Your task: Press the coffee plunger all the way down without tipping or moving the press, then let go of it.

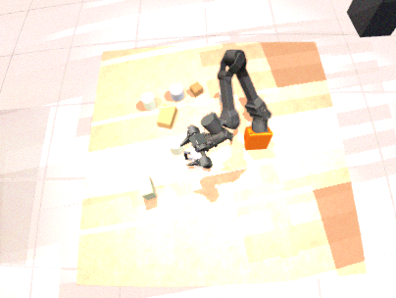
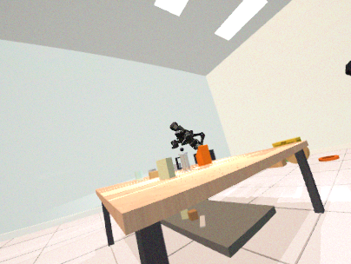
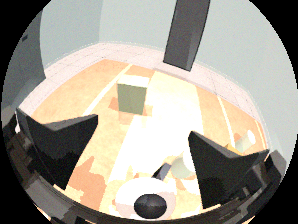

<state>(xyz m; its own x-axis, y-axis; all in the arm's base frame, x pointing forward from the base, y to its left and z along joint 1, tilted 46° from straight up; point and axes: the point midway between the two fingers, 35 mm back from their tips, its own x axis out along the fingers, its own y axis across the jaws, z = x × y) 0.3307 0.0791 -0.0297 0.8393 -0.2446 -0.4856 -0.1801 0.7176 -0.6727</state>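
Observation:
The coffee press (image 2: 184, 161) (image 3: 124, 195) stands upright on the table, with a pale lid, a clear body and a dark side handle (image 2: 177, 163) (image 3: 161, 171). Its round black plunger knob (image 2: 182, 149) (image 3: 150, 205) shows a little above the lid in the exterior view. In the wrist view the knob is at the bottom centre. My gripper (image 1: 186, 154) (image 3: 144, 128) is open wide and empty, over the press, with its fingers apart on either side. From above, the arm hides most of the press. How far down the plunger rod sits is too small to tell.
A pale green block (image 1: 149, 195) (image 2: 165, 168) (image 3: 132, 97) stands nearby. A pale cylinder (image 1: 176, 148) (image 3: 182, 167) is close beside the press. An orange block (image 1: 258, 140) (image 2: 203, 155) is by the arm base. A yellow block (image 1: 167, 117), two cups and a brown cube (image 1: 196, 89) lie farther off.

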